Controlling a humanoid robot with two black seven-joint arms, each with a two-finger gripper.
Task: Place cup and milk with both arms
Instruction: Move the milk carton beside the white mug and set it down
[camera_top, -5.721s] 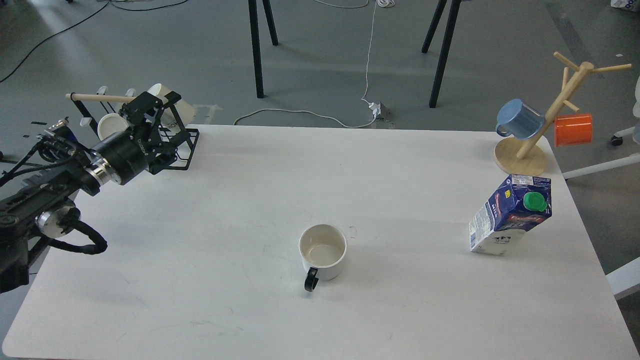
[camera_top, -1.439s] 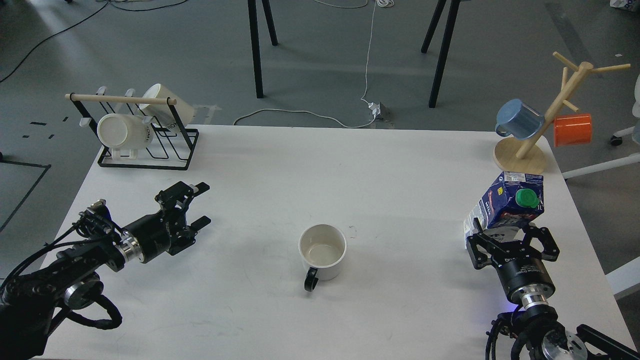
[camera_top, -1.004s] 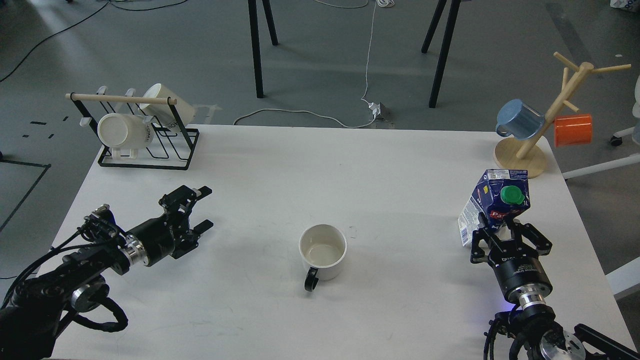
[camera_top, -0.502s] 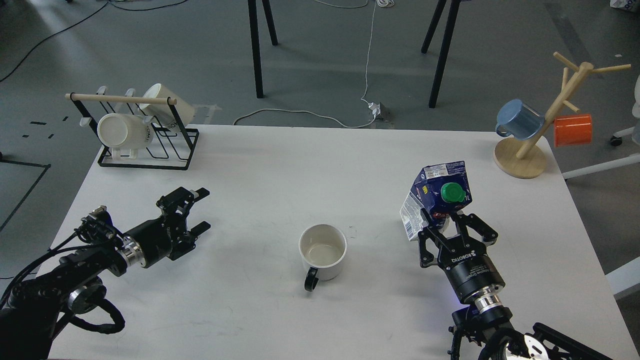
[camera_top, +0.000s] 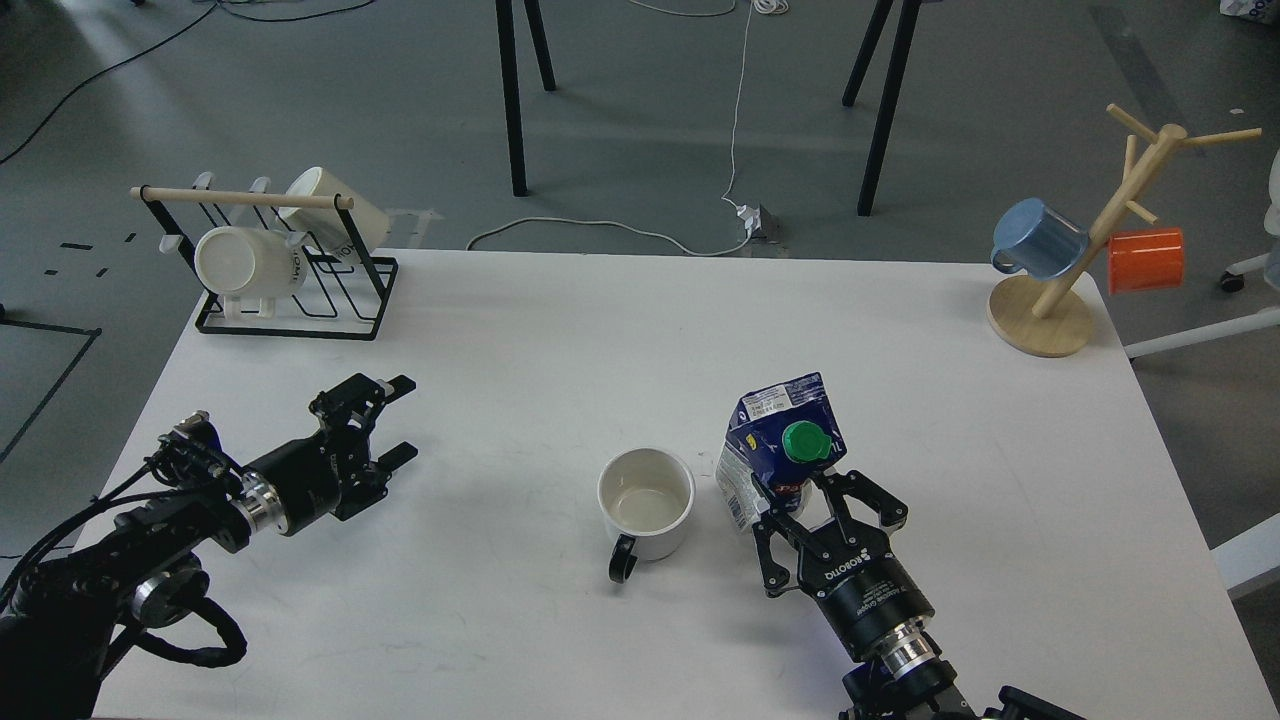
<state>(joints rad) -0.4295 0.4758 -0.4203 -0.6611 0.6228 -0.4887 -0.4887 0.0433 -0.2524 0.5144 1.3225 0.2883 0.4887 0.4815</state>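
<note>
The dark blue and white gable-topped milk carton with a green screw cap (camera_top: 778, 445), pinched in the right jaws (camera_top: 812, 502), has travelled from the bench's (camera_top: 560, 330) 3 o'clock edge to just beside the cream-white ceramic mug with a black loop handle (camera_top: 646, 500), at its 3 o'clock. The left jaws (camera_top: 385, 420), spread wide, hover low at 9 o'clock, well apart from the mug, having come down from the wire rack.

Your right end effector (camera_top: 812, 503) has carried the milk (camera_top: 775, 448) leftward across the bench (camera_top: 560, 330) from its right side, clamped around the carton's lower part. The carton now sits just beside the cup (camera_top: 646, 502), on its right. Your left end effector (camera_top: 397, 420) has come down from the wire rack (camera_top: 290, 290) and hovers with fingers parted, well left of the cup.
</note>
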